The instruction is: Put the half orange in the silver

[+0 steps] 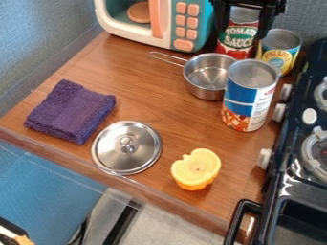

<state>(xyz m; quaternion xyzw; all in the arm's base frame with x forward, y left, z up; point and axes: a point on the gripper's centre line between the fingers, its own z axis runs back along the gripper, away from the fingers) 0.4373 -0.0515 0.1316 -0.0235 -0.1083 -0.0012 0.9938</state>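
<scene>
Grey-blue wall (38, 52) closes off the far left of the wooden worktop (144, 72), and a toy microwave (186, 21) stands at the far side. Up there too hangs the pincer (243, 34), its fingers spread, with a red-labelled can (237, 45) showing between them. If it drops or swings low from that spot, I'd expect it to clip that can or the yellow-labelled can (279, 51) beside it.

The half orange (196, 170) sits at the near side, right of the silver lid (126, 147) and not far from the worktop's near edge. A clumsy nudge could send it over. It has a notch at its far left rim, so a grip closing there might slip or tip it.

Its likeliest home is the silver pot (203, 92), farther back. What worries me most is the tall blue-and-white can (248, 95), which covers part of the pot's right side from where I stand; carry the orange in too low from the near right and that can could go down. The handle (167, 59) sticks out far left, and a bump there could turn the pot. The lid is silver as well, so "the silver" might be misread and the orange set on that knobbed top, where it could roll off.
</scene>
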